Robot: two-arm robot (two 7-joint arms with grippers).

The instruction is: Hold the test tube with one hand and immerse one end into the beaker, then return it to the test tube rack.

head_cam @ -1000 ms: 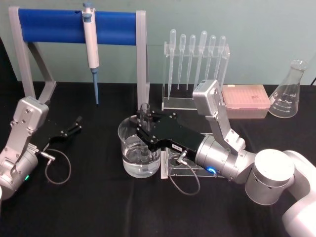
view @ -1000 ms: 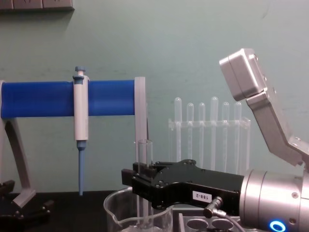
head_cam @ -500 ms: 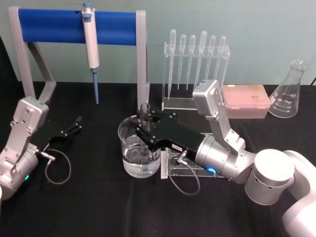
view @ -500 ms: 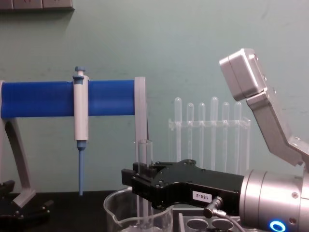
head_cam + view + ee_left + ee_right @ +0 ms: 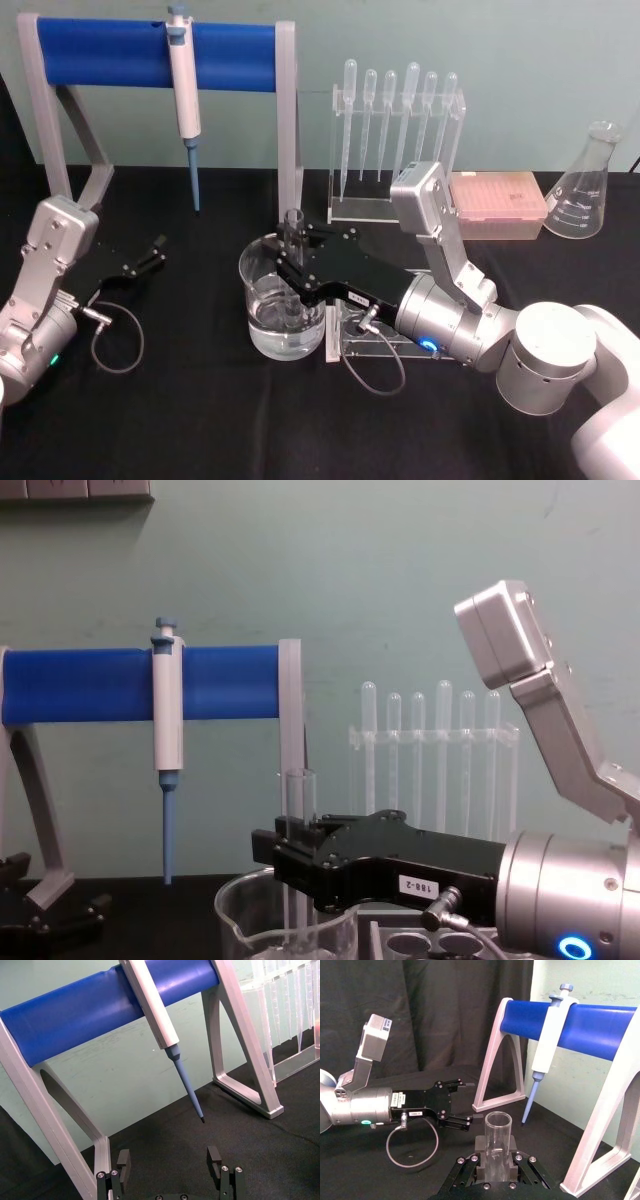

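The test tube (image 5: 293, 230) stands upright with its lower end in the water of the beaker (image 5: 258, 300). My right gripper (image 5: 290, 272) is shut on the test tube's middle, just above the beaker's rim. In the chest view the test tube (image 5: 298, 798) rises above the black right gripper (image 5: 287, 858), and the beaker (image 5: 238, 920) sits below it. The right wrist view looks down on the test tube's open rim (image 5: 498, 1124) between the fingers. My left gripper (image 5: 152, 254) rests open on the table at the left, apart from everything; its fingers (image 5: 214, 1156) hold nothing.
A blue-barred stand (image 5: 110, 52) holds a white-and-blue pipettor (image 5: 183, 80) at the back left. A rack of plastic pipettes (image 5: 398, 130), a pink tip box (image 5: 497, 202) and a conical flask (image 5: 585, 190) line the back right. A clear tube rack (image 5: 372, 340) lies under the right wrist.
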